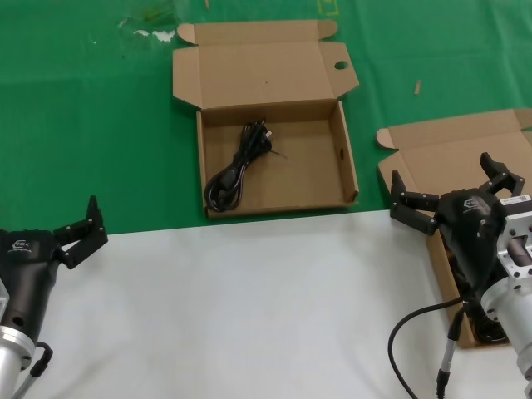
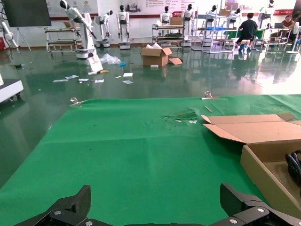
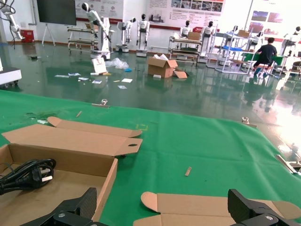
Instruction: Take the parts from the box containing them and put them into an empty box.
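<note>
The box with a round hole in its lid tab (image 1: 341,65) lies open at the centre back. One bundled black cord (image 1: 237,166) lies in its left half; the cord also shows in the right wrist view (image 3: 28,172) and at the edge of the left wrist view (image 2: 295,167). The plain-lid box (image 1: 449,145) lies at the right; its inside is mostly hidden behind my right arm. My right gripper (image 1: 445,174) is open and empty above that box's lid (image 3: 211,207). My left gripper (image 1: 79,226) is open and empty at the near left, over the white sheet.
A white sheet (image 1: 249,307) covers the near part of the table and a green mat (image 1: 83,125) the far part. Small scraps (image 1: 150,33) and a short stick (image 1: 417,86) lie on the mat. A black cable (image 1: 407,328) loops beside my right arm.
</note>
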`<act>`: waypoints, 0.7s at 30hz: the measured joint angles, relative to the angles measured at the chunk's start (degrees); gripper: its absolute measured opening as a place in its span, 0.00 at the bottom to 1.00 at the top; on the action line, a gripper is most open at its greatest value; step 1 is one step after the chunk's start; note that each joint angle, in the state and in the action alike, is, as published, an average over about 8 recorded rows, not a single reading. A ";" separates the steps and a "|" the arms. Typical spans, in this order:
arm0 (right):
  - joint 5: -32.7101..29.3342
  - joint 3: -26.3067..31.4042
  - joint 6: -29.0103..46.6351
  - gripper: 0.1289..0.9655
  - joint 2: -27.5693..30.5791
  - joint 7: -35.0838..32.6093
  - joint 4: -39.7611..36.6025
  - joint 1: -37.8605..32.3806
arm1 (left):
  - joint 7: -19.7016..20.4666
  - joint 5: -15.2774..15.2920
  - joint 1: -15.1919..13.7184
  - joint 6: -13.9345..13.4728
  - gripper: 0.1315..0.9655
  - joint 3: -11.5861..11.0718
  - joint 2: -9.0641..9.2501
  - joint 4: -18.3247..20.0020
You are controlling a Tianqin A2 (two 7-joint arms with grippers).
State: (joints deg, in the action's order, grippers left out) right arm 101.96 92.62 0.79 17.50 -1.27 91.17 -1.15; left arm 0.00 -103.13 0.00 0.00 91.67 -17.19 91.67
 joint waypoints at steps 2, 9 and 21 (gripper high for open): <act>0.00 0.00 0.00 1.00 0.00 0.00 0.00 0.00 | 0.00 0.00 0.00 0.00 1.00 0.00 0.00 0.00; 0.00 0.00 0.00 1.00 0.00 0.00 0.00 0.00 | 0.00 0.00 0.00 0.00 1.00 0.00 0.00 0.00; 0.00 0.00 0.00 1.00 0.00 0.00 0.00 0.00 | 0.00 0.00 0.00 0.00 1.00 0.00 0.00 0.00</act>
State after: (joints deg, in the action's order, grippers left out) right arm 101.96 92.62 0.79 17.50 -1.27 91.17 -1.15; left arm 0.00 -103.13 0.00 0.00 91.67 -17.19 91.67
